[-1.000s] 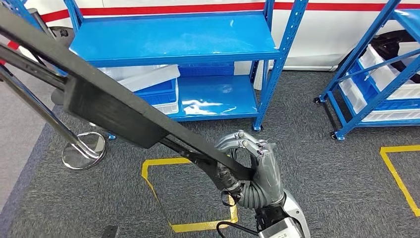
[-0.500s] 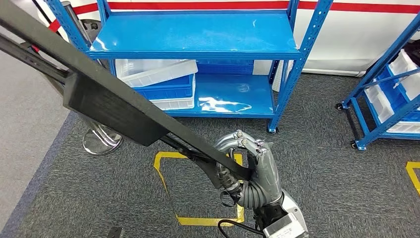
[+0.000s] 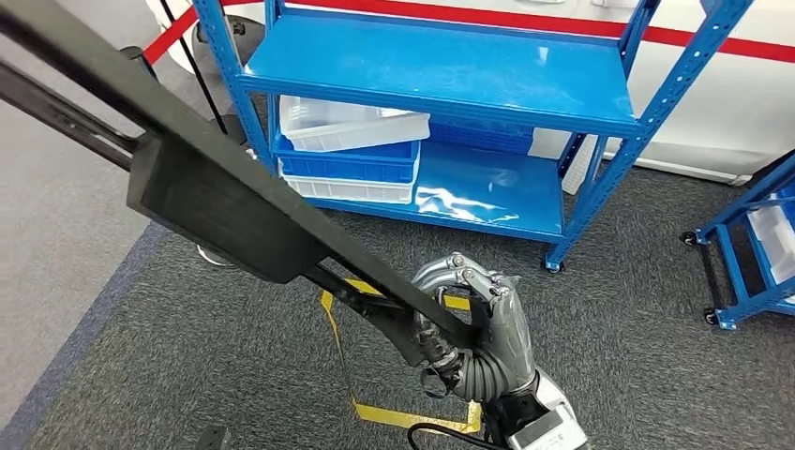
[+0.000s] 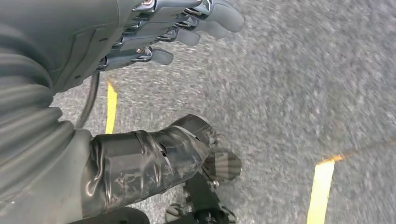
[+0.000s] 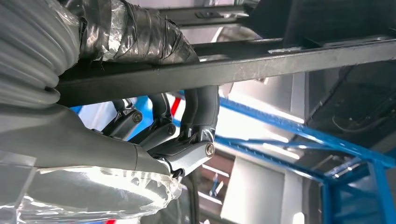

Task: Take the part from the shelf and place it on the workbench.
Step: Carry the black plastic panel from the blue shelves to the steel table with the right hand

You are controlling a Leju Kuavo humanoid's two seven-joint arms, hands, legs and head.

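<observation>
- My right hand (image 3: 483,328) has its fingers wrapped around the near end of the part (image 3: 220,202), a long black frame of bars with a flat black block partway along. It slants up and away from my hand to the far left of my head view.
- My left hand (image 4: 154,32) hangs over the carpet holding nothing, its fingers stretched out and slightly apart.
- The part is off the shelf and in the air; I see no workbench, so the placing is not yet done.
- Risk, as I judge it: I grip the part at one end only, so its long free length could lever down and twist in my fingers.
- The far end runs out of my head view at the upper left, away from the blue shelf (image 3: 441,70); a turn of my body could swing it into a post.
- The shelf's lower level holds stacked white and blue bins (image 3: 352,155), which a stray swing could also hit.
- The floor is dark grey carpet (image 3: 656,281) with yellow tape lines (image 3: 403,417) by my hand.
- A second blue rack (image 3: 750,253) stands at the right, and a white wall with a red stripe lies behind.
</observation>
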